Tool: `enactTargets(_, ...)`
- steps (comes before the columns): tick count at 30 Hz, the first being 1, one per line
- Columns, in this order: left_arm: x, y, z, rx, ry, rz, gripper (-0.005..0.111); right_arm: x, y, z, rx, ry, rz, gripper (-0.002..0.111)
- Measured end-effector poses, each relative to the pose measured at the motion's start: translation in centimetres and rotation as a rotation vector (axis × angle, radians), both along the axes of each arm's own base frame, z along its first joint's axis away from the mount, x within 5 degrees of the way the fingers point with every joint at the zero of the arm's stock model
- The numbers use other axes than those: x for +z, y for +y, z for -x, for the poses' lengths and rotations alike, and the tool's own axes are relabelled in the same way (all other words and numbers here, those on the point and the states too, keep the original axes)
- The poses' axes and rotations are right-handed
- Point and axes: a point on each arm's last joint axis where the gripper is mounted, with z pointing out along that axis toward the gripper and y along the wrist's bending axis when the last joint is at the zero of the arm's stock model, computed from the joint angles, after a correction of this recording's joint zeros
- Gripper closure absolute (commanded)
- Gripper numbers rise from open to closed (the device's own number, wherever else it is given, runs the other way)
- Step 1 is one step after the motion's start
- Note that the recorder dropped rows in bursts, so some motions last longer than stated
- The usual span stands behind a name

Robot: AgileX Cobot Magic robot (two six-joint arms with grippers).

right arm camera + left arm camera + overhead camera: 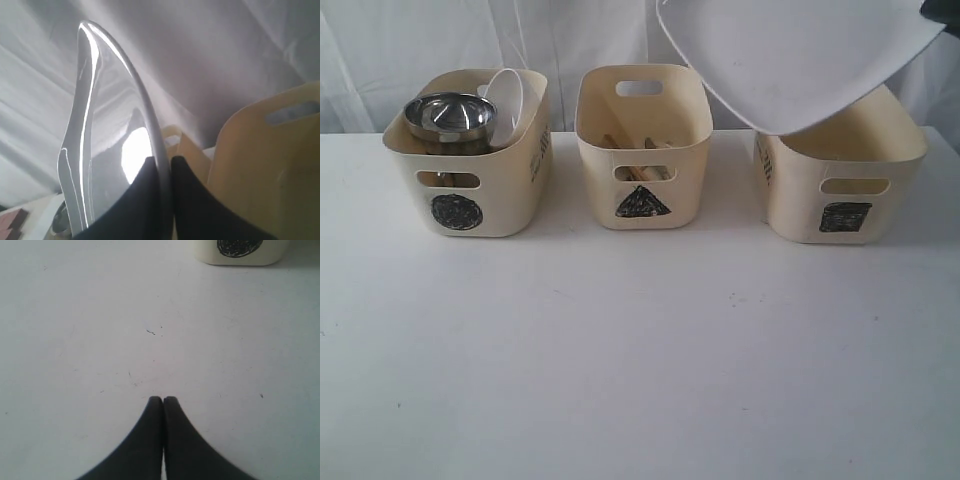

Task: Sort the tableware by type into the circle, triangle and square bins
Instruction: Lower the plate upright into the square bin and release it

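Note:
Three cream bins stand in a row at the back of the table. The circle bin (470, 160) holds the shiny steel bowl (450, 115) and the small white bowl (508, 100). Wooden chopsticks (638, 168) show inside the triangle bin (642, 150). Over the square bin (845, 180) hangs the large white plate (790, 60), tilted. My right gripper (165, 161) is shut on the plate's rim (150, 135); only a dark bit of it shows at the exterior view's top right. My left gripper (163, 400) is shut, empty, over bare table in front of the circle bin (240, 252). Mug, fork, knife and spoon are hidden.
The white table (640, 360) stretches wide in front of the bins. A white curtain (440, 50) hangs behind them. The left arm is out of the exterior view.

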Motion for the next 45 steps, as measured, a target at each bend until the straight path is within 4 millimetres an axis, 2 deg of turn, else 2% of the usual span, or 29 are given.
enactTargets(10, 0.0, 0.0, 0.0, 0.000, 0.000, 0.000, 0.107, 1.9, -4.3, -0.3, -0.215, -0.033, 0.061, 0.108)
enactTargets(17, 0.0, 0.0, 0.0, 0.000, 0.000, 0.000, 0.107, 1.6, -5.5, -1.4, -0.249, -0.038, 0.076, 0.108)
enactTargets(25, 0.0, 0.0, 0.0, 0.000, 0.000, 0.000, 0.107, 1.3, -6.3, -1.6, -0.307, -0.034, 0.178, 0.108)
enactTargets(39, 0.0, 0.0, 0.0, 0.000, 0.000, 0.000, 0.107, 0.6, -6.4, -1.4, -0.263, -0.015, 0.407, 0.108)
enactTargets(45, 0.0, 0.0, 0.0, 0.000, 0.000, 0.000, 0.107, -0.2, -5.3, -2.5, -0.227, -0.026, 0.508, 0.108)
